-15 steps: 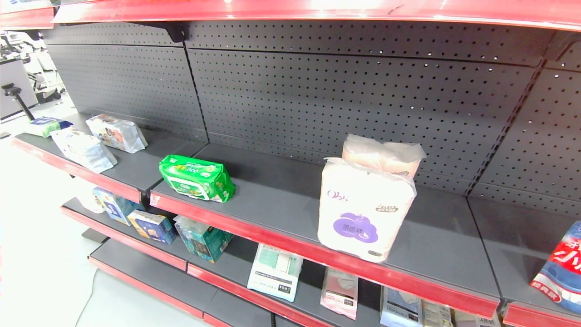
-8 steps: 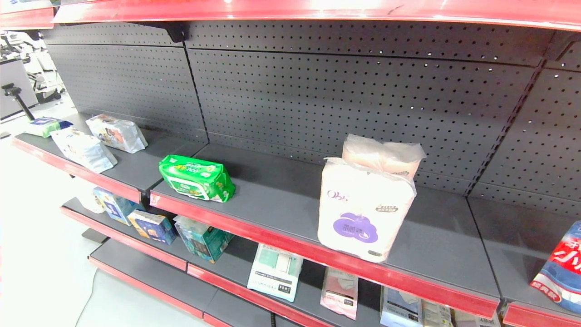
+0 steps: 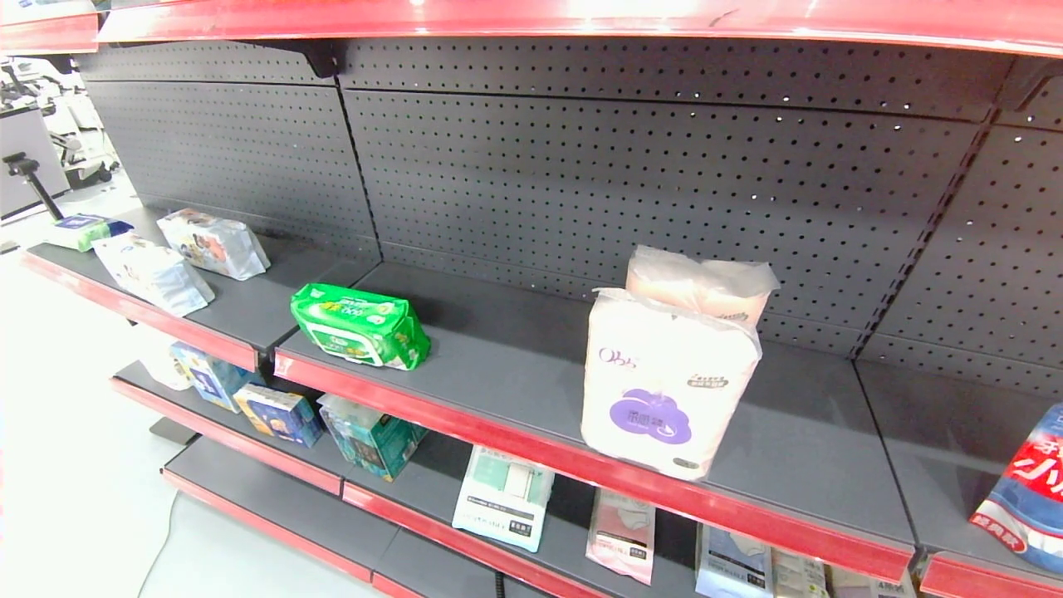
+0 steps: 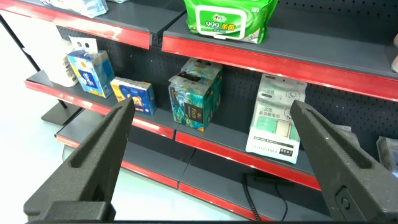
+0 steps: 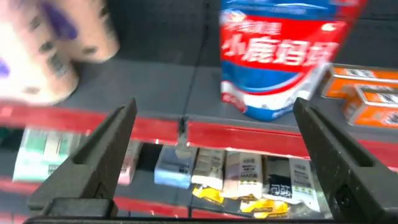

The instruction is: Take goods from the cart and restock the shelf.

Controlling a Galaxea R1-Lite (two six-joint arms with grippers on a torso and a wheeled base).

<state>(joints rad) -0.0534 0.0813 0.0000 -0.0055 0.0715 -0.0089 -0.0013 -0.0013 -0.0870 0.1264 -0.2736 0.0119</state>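
The dark shelf (image 3: 515, 365) with red front edges holds a green wipes pack (image 3: 359, 325), a tall white tissue-roll pack (image 3: 664, 390) and a red-and-blue bag (image 3: 1026, 490) at the far right. My left gripper (image 4: 211, 112) is open with nothing between its fingers. It hangs in front of the lower tier, below the green wipes pack (image 4: 230, 18). My right gripper (image 5: 214, 109) is open too and holds nothing. It faces the shelf edge between the white pack (image 5: 43, 56) and the red-and-blue bag (image 5: 280, 56).
White bags (image 3: 154, 274) lie on the shelf's left section. The lower tier carries a teal box (image 4: 196, 93), a white-green box (image 4: 277, 118), blue boxes (image 4: 87, 65) and several small packs (image 5: 249, 177). Orange boxes (image 5: 367, 93) stand beside the bag. A red upper shelf (image 3: 531, 17) overhangs.
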